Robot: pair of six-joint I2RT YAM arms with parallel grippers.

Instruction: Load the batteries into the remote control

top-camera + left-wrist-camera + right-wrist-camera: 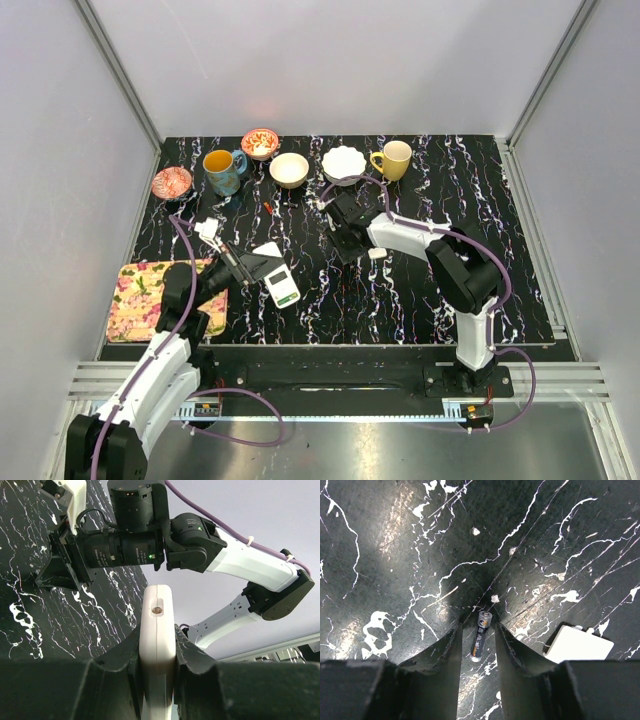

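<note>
The white remote control (158, 600) stands edge-on between the fingers of my left gripper (157, 635), which is shut on it. From above, the remote control (283, 287) lies left of centre with a green patch on its upper face, my left gripper (250, 266) at its left end. My right gripper (477, 640) points down at the table, open, with one dark slim battery (481, 635) lying between its fingers, apart from both. A small white slab (577, 642) lies to its right. In the top view, my right gripper (343, 243) hides the battery.
Along the back stand a patterned dish (172, 182), a blue mug (222, 170), a patterned bowl (260, 143), a cream bowl (289, 169), a white scalloped bowl (344, 164) and a yellow mug (394, 159). A floral mat (150, 292) lies front left. A small red piece (268, 207) lies mid-table.
</note>
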